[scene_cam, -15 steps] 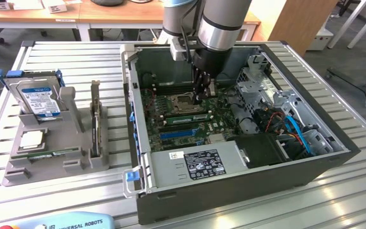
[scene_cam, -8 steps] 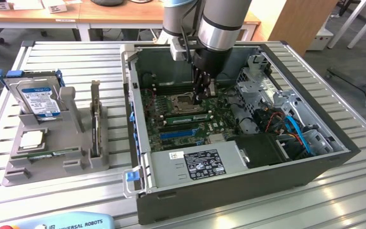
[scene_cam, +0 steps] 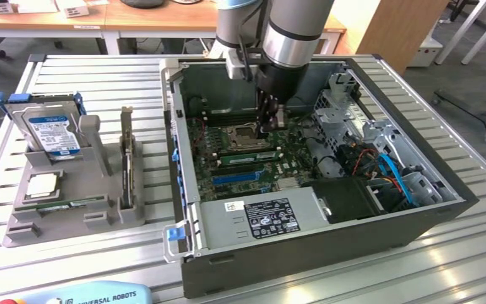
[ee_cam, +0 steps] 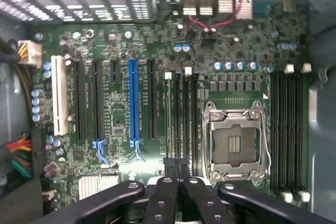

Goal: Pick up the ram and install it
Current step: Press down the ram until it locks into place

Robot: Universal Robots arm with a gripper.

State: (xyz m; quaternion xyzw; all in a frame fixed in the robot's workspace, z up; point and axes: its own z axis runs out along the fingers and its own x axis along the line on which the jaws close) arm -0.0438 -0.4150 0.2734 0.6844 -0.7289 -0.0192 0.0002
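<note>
Pincer (ee_cam: 177,182) hanging with tips pressing together over the motherboard (ee_cam: 121,40) slots, ram (scene_cam: 247,148) standing in a slot just beneath it, at six o'clock of the processor socket (scene_cam: 241,134) in the exterior view

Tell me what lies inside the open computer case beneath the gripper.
A green motherboard with an empty processor socket, black memory slots and a blue expansion slot. The gripper, jaws shut, covers the memory slots' near ends; anything there is hidden.

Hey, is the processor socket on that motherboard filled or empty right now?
Empty. In the wrist view the processor socket shows its bare contact grid inside the metal frame, with no chip seated.
</note>
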